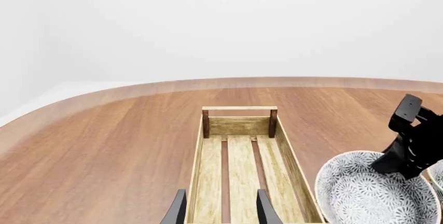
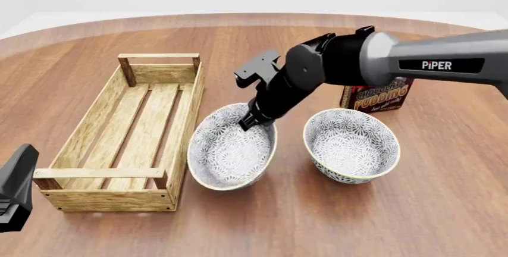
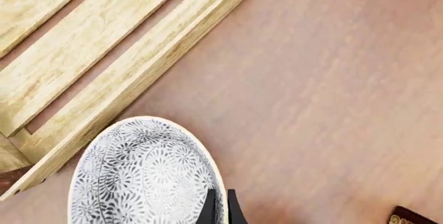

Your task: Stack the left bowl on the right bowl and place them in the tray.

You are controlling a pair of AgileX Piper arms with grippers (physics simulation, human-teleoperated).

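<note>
Jaws: right gripper (image 2: pixel 252 121) pinching far rim of tilted left bowl (image 2: pixel 230 150), left gripper (image 1: pixel 220 208) spread over tray (image 2: pixel 87 132) | risk: thin rim grip slips before right bowl (image 2: pixel 351 144), bowl knocks tray wall

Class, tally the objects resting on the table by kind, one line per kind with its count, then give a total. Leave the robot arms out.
Patterned bowls: 2, the left bowl and the right bowl
Wooden tray: 1
Pudding box: 1
Total: 4
</note>
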